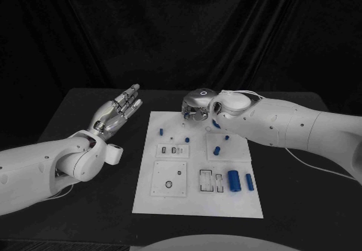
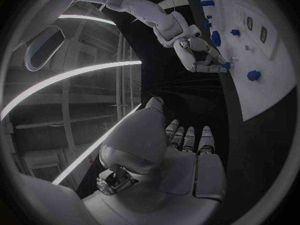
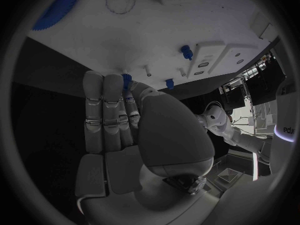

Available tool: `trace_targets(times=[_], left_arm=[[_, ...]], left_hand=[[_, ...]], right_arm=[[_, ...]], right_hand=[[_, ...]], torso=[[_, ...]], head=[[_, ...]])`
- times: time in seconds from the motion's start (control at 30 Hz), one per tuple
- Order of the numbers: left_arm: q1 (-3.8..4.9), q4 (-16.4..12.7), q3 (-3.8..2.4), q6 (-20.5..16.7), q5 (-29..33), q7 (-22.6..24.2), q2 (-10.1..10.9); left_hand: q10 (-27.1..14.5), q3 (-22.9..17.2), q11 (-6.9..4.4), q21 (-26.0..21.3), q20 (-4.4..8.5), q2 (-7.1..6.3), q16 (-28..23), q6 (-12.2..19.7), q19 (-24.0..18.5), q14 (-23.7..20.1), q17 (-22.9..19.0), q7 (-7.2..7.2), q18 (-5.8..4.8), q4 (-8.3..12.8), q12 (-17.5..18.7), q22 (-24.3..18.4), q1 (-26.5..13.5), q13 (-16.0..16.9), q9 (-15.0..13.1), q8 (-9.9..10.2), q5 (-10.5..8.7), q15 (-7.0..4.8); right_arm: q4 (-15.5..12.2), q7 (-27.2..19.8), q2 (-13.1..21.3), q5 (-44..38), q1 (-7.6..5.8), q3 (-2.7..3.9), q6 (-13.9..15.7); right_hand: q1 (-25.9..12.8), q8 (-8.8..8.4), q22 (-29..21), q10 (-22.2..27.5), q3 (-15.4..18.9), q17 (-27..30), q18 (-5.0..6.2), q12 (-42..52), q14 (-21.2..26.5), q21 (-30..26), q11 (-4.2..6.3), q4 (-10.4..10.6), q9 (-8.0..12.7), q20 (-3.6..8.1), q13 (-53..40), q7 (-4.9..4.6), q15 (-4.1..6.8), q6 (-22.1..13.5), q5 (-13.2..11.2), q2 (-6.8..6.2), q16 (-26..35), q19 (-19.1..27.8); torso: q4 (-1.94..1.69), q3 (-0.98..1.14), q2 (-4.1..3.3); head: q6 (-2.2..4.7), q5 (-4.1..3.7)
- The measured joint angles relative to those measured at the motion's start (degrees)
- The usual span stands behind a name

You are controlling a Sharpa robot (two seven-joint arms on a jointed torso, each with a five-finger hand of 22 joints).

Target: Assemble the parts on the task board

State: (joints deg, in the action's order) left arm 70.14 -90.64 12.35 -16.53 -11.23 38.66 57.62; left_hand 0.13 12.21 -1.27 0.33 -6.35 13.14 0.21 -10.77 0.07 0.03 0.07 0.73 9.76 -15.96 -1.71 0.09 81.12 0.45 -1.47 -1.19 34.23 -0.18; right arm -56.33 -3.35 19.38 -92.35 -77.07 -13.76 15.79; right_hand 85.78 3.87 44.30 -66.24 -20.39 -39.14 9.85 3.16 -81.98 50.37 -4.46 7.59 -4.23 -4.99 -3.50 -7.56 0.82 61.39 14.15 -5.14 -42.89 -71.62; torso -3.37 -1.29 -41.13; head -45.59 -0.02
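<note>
Left hand point(image 1: 117, 112) is held flat w/ fingers spread, nothing gripped, beside task board point(image 1: 198, 208); right hand point(image 1: 198, 108) at board's far edge, small blue part point(image 3: 127, 81) pinched at fingertips.

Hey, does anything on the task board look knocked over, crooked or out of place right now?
Nothing stands out. The task board lies flat and square on the table, and the blue parts lie or stand in order on it. The right hand reaches down at the board's far edge; the left hand hangs beside it, fingers apart.
</note>
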Motion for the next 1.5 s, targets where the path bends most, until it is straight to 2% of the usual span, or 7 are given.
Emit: trace_targets(times=[0.3,0.47,0.53,0.83,1.07,1.33,1.5], left_arm=[[0.00,0.24,0.00,0.28,0.00,0.00,-0.17],[0.00,0.35,0.00,0.40,-0.01,0.00,-0.19],[0.00,0.34,0.00,0.45,-0.01,0.00,-0.15],[0.00,0.20,0.00,0.56,-0.02,0.01,0.74],[0.00,-0.05,0.02,0.58,-0.02,0.03,1.78],[0.00,0.03,0.01,0.62,-0.02,0.04,2.01],[0.00,0.10,0.01,0.75,-0.02,0.04,1.91]], left_hand=[[-0.20,0.00,0.20,0.00,-0.20,0.00,0.00,-0.40,-0.20,0.00,0.01,0.40,0.00,0.00,0.00,0.00,0.00,0.00,-0.07,-0.24,0.00,0.41],[-0.20,0.00,0.20,0.00,-0.20,0.00,0.00,-0.40,-0.20,0.00,0.02,0.40,0.00,0.00,0.00,0.00,0.00,0.00,-0.07,-0.24,0.00,0.41],[-0.20,0.00,0.20,0.00,-0.20,0.00,0.00,-0.40,-0.20,0.00,0.02,0.40,0.01,0.00,0.00,0.00,0.00,0.00,-0.07,-0.24,0.00,0.41],[-0.21,0.00,0.20,0.00,-0.41,0.00,0.00,-0.40,0.01,0.00,-0.01,0.40,0.00,0.00,0.00,0.00,0.00,-0.02,-0.06,-0.24,0.00,0.40],[-0.21,-0.16,0.20,0.00,-0.40,0.00,0.00,-0.40,0.01,0.00,-0.02,0.40,0.00,0.17,0.00,0.00,0.00,-0.05,-0.06,-0.24,0.22,0.40],[-0.21,-0.25,0.20,0.00,-0.62,-0.09,0.00,-0.40,-0.21,0.00,-0.02,0.40,0.00,0.25,0.00,-0.03,0.38,-0.04,-0.06,-0.24,0.45,0.81],[-0.21,-0.32,0.20,0.00,-0.81,0.00,0.00,-0.40,-0.02,0.00,-0.01,0.40,-0.01,0.32,0.00,-0.04,0.47,-0.04,-0.05,-0.24,0.45,0.81]], right_arm=[[0.16,0.17,-0.03,0.02,0.07,0.01,-0.72],[0.13,0.30,0.20,0.02,0.12,-0.02,-0.82],[0.07,0.33,0.58,0.02,0.12,0.02,-0.42],[-4.62,0.34,5.98,0.07,-2.75,0.77,4.11],[-14.15,1.44,15.40,0.77,-6.77,0.93,4.80],[-19.55,2.29,22.93,2.33,-7.11,-0.10,4.40],[-19.94,3.63,24.59,3.02,-5.57,-0.36,2.81]], right_hand=[[-1.53,-0.04,0.78,4.79,0.33,0.14,0.00,0.00,0.82,0.22,-0.57,1.12,0.54,0.28,0.00,1.77,0.58,-5.10,-2.59,-1.50,0.16,1.10],[-5.52,-0.79,-0.45,15.23,5.43,2.20,0.00,0.00,3.70,-2.42,-0.80,2.11,1.16,-0.15,-0.02,5.30,0.17,-24.98,-7.19,-1.74,2.74,3.77],[-6.37,-0.82,-0.48,16.58,7.26,2.28,0.00,0.00,3.88,-2.89,-0.84,2.46,1.18,-0.34,-0.08,5.81,-0.01,-26.92,-8.06,-1.63,2.74,3.96],[-6.92,-0.82,0.22,16.00,10.46,2.18,0.00,0.49,4.16,-3.24,-1.08,4.23,1.01,-0.34,-0.32,5.19,-0.13,-25.34,-9.24,-1.19,2.74,3.96],[-3.10,1.31,-4.00,6.23,9.33,3.41,0.00,3.18,6.95,-9.55,-0.51,2.03,-0.10,-0.43,-1.18,2.22,-0.02,-13.43,-5.14,2.43,4.99,7.60],[-2.85,0.45,-5.61,-8.03,8.89,6.59,0.00,13.64,6.81,-13.90,3.34,3.83,0.11,0.02,-6.32,2.28,0.94,-9.93,-6.05,1.06,10.96,7.90],[-7.68,0.17,-3.27,-3.99,12.55,-3.25,0.00,39.20,4.19,-13.48,4.66,7.00,0.20,1.70,-29.47,3.54,1.81,-11.53,-6.66,1.26,2.95,5.79]], torso=[[0.04,-0.01,0.01],[0.08,-0.02,0.02],[0.10,-0.03,0.04],[0.09,-0.02,0.05],[0.12,0.01,0.15],[0.65,-0.19,0.22],[0.94,-0.34,0.17]], head=[[-0.19,-0.01],[-0.20,0.20],[-0.20,0.36],[0.35,0.47],[0.37,0.58],[0.36,1.16],[0.64,1.36]])
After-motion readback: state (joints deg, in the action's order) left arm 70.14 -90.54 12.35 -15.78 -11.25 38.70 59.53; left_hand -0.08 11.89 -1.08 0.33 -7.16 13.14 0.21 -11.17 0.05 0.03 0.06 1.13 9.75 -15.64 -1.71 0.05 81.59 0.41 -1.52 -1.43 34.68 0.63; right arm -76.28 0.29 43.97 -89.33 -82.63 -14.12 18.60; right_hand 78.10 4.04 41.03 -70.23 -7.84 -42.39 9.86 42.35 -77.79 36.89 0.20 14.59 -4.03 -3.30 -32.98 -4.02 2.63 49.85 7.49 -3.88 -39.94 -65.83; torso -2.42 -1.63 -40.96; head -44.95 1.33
